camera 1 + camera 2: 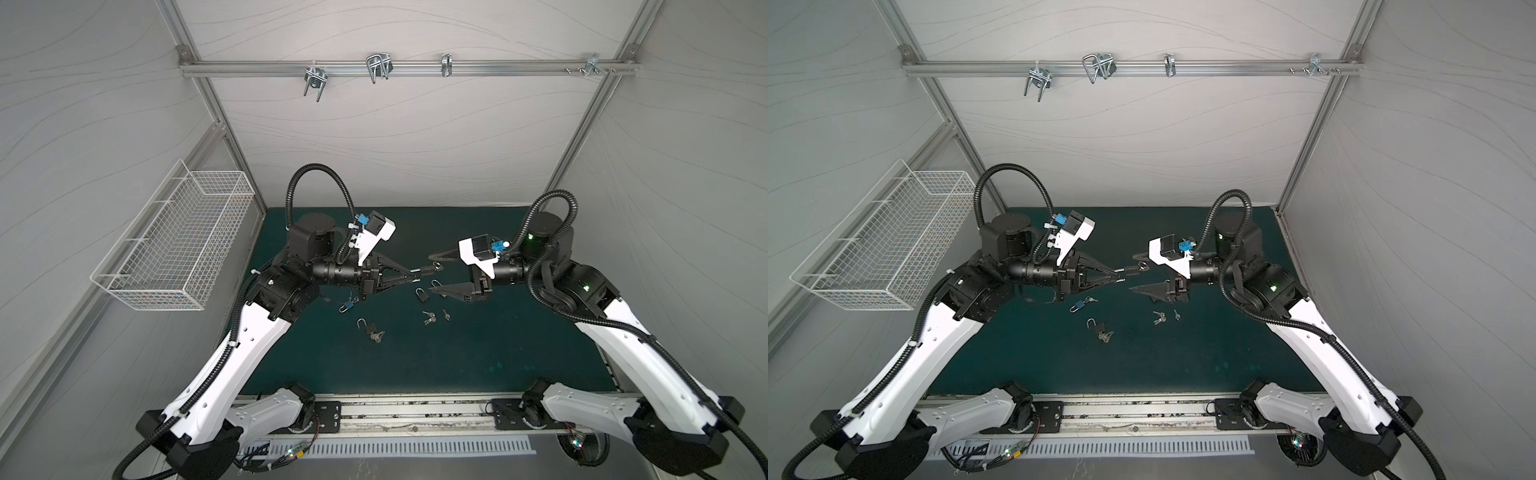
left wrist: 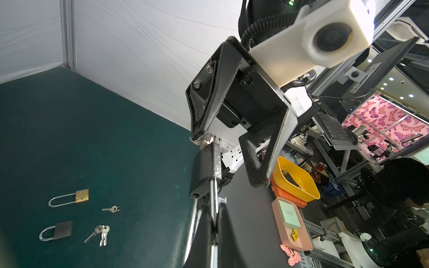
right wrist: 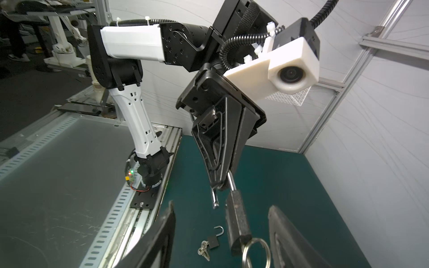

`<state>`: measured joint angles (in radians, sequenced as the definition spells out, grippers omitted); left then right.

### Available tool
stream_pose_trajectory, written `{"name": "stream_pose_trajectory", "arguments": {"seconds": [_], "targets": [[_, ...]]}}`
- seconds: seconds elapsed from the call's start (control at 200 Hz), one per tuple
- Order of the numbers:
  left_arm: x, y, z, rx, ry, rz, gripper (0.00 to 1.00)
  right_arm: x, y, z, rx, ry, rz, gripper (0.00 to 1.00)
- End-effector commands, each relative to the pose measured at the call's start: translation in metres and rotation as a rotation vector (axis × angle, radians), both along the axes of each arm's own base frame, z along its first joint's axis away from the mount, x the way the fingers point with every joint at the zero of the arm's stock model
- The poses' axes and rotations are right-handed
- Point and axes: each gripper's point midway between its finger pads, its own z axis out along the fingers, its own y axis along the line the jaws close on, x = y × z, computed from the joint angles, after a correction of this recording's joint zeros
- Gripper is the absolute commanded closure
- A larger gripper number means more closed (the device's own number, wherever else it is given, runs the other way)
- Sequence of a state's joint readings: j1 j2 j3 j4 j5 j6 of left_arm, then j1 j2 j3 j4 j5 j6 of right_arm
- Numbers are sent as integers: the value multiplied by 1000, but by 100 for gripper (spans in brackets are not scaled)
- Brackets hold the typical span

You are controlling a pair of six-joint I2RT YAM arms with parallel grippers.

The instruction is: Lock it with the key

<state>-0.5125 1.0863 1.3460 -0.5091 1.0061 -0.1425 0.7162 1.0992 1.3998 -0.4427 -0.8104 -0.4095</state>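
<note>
Both arms meet mid-table, raised over the green mat point(image 1: 498, 353). The left gripper point(image 1: 414, 272) is clamped tight on the shackle point(image 3: 231, 183) of the black padlock point(image 3: 236, 220), which is held in the air clear of the mat, body pointing toward the other arm. The shackle's free leg point(image 3: 214, 198) sits outside the body, so the lock is open. A key ring point(image 3: 255, 253) hangs at the keyhole end; the key itself is hidden, presumably seated in the body. The right gripper point(image 1: 431, 275) has its jaws apart, straddling that end. In the left wrist view one fingertip point(image 2: 197, 126) seems to touch the ring and the other stands well off. Step in hand, as I read it: take hold of the key end. To do it well, centre the jaws on the key's bow rather than the loose ring (a ring swivels and passes no twist), close flat on the bow, and line the wrist axis up with the key shaft so the turn is pure rotation. The left grip is on a thin round shackle, so the body may pivot under any sideways push; keep force along the body. The free leg must line up with its hole before pressing home. Spare padlocks point(image 1: 420, 294) and loose keys point(image 1: 428, 318) lie on the mat below, not involved.
</note>
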Motion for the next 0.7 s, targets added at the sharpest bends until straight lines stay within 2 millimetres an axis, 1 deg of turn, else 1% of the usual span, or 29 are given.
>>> {"name": "stream_pose_trajectory", "arguments": {"seconds": [0.0, 0.085, 0.21, 0.3, 0.32, 0.41, 0.53, 0.695], "targets": [[-11, 6, 30, -49, -138, -12, 100, -9, -1, 6, 0, 128, 49, 41], [-10, 6, 30, -47, -143, -11, 100, -9, -1, 8, 2, 189, 56, 45], [-11, 6, 32, -50, -149, -15, 100, -1, 0, 7, -9, 243, 27, 50], [-11, 6, 32, -50, -157, -15, 100, 0, 2, 5, -13, 261, 38, 53], [-11, 6, 32, -50, -159, -14, 100, 1, 3, 5, -17, 295, 38, 54], [-11, 6, 35, -56, -159, -14, 100, 0, 6, 3, -22, 327, 60, 58], [-11, 7, 36, -60, -164, -11, 100, -1, 7, 2, -21, 344, 75, 63], [-10, 7, 34, -54, -174, -1, 100, -2, 8, 3, -16, 355, 95, 74]]}}
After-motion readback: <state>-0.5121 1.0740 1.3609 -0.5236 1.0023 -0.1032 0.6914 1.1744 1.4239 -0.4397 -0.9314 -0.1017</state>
